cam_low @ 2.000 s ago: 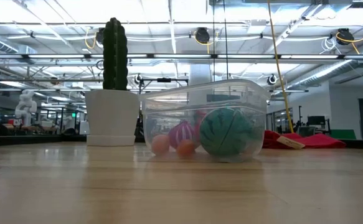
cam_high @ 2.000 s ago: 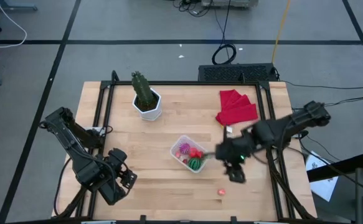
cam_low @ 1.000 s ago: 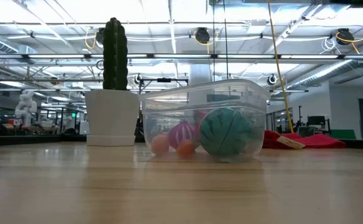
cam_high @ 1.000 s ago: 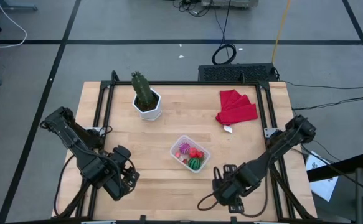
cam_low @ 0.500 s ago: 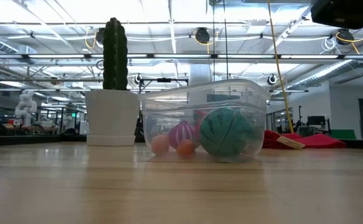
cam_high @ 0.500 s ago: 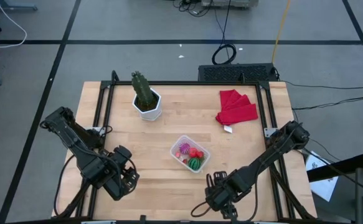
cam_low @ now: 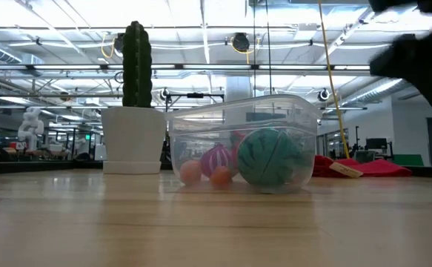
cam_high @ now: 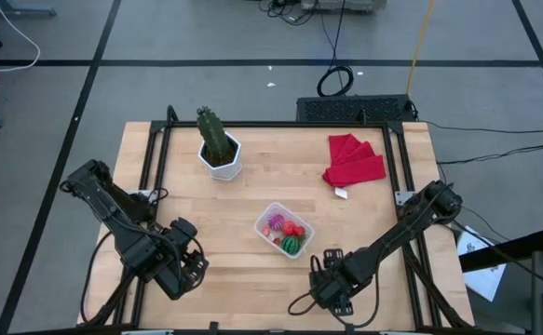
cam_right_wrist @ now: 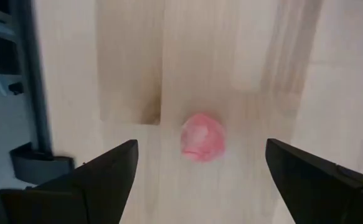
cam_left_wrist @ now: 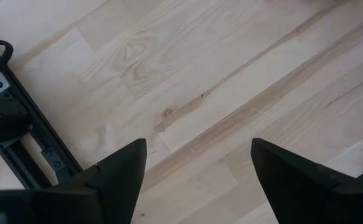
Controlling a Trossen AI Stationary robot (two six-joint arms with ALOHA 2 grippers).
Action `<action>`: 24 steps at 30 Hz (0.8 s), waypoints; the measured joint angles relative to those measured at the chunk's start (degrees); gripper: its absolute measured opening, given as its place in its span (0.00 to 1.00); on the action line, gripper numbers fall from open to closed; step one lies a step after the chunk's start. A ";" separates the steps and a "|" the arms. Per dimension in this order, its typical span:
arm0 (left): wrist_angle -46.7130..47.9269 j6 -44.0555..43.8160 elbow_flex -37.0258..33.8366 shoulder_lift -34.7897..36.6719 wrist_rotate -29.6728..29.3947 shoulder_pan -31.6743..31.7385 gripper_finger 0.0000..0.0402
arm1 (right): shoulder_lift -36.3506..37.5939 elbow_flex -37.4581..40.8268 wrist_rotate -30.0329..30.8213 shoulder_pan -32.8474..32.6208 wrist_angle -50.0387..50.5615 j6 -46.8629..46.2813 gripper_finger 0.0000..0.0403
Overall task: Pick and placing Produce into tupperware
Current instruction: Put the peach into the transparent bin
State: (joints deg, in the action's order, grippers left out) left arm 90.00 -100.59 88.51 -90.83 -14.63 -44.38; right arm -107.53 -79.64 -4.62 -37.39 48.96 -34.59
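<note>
Around: cactus [cam_high: 217, 140] upper left, red cloth [cam_high: 353, 160] upper right.
Right gripper [cam_high: 332, 287]: fingers spread, empty, much lower than before, pink berry [cam_right_wrist: 202, 136] beneath.
Left gripper [cam_high: 180, 265]: parted, empty, unmoved.

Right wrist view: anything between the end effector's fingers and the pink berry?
No. Right wrist view shows the open right end effector over the pink berry, with only bare wooden table between them.

Two dark jointed arms, black cables, flat tapered black pincer fingers [cam_right_wrist: 100, 177]
</note>
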 joint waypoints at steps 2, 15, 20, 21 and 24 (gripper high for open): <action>0.00 -0.02 0.00 0.00 0.00 0.00 0.73 | 0.00 2.20 -0.52 0.03 -1.87 -1.27 0.85; -0.02 -0.20 0.00 0.00 0.02 0.00 0.73 | 0.43 11.48 -1.69 0.29 -14.80 -5.68 0.82; -0.02 -0.20 0.00 0.00 0.03 0.00 0.73 | 0.41 12.66 -1.60 0.35 -15.40 -6.56 0.77; -0.04 -0.20 0.00 0.00 0.04 0.00 0.73 | 0.39 12.68 -1.49 0.35 -15.40 -6.58 0.76; -0.03 -0.20 0.00 0.00 0.04 0.00 0.73 | 0.33 12.73 -1.31 0.35 -15.31 -6.57 0.72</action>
State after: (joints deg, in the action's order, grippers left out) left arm 89.96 -100.79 88.51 -90.83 -14.59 -44.38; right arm -107.20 -66.91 -5.93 -37.04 33.65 -41.16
